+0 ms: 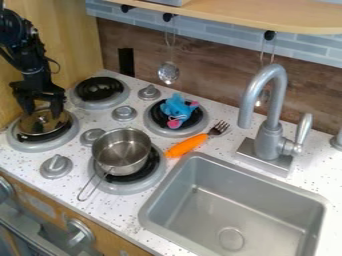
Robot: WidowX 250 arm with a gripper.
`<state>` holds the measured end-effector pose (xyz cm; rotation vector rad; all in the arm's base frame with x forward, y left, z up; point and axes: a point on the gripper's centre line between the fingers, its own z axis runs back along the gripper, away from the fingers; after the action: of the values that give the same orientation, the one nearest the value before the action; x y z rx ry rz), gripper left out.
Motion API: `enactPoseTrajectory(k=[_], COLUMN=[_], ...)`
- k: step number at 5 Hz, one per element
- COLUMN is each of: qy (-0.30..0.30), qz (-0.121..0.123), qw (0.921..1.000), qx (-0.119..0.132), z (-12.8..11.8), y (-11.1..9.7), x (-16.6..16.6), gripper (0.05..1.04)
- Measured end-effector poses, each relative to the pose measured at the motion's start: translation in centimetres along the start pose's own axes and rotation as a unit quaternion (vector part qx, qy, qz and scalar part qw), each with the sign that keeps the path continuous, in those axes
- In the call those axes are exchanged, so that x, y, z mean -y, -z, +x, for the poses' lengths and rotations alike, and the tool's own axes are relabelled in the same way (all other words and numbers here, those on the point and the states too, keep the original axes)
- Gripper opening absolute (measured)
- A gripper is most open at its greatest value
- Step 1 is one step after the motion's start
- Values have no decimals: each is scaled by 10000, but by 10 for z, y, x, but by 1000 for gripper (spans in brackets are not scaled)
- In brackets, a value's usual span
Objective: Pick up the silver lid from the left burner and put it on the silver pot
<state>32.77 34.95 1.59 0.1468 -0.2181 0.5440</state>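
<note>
Plainly, the open gripper (43,109) points down at a round, level gold lid (45,126)

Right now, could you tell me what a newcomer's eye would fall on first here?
Probably the bright blue plush toy with pink parts, lying on a burner near the back wall, and the orange-handled fork between that burner and the sink. Next, perhaps, the black claw at the far left, hanging just over a shiny round metal pan or lid on another burner.
</note>
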Motion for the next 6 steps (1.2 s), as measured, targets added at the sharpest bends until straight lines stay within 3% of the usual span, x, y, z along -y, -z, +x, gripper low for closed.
enactPoseTrajectory(k=[1,2,3,4,6], qy=[-14,23,-67,-86,-80], qz=[-82,-205,-156,-143,-153], qw=[9999,9998,9998,9998,9998], qx=[-73,-4,44,56,68], z=[-3,-2,-2,-3,-9], y=[6,7,9,9,7], x=[2,2,-2,-2,-1], gripper=[968,695,417,317,317])
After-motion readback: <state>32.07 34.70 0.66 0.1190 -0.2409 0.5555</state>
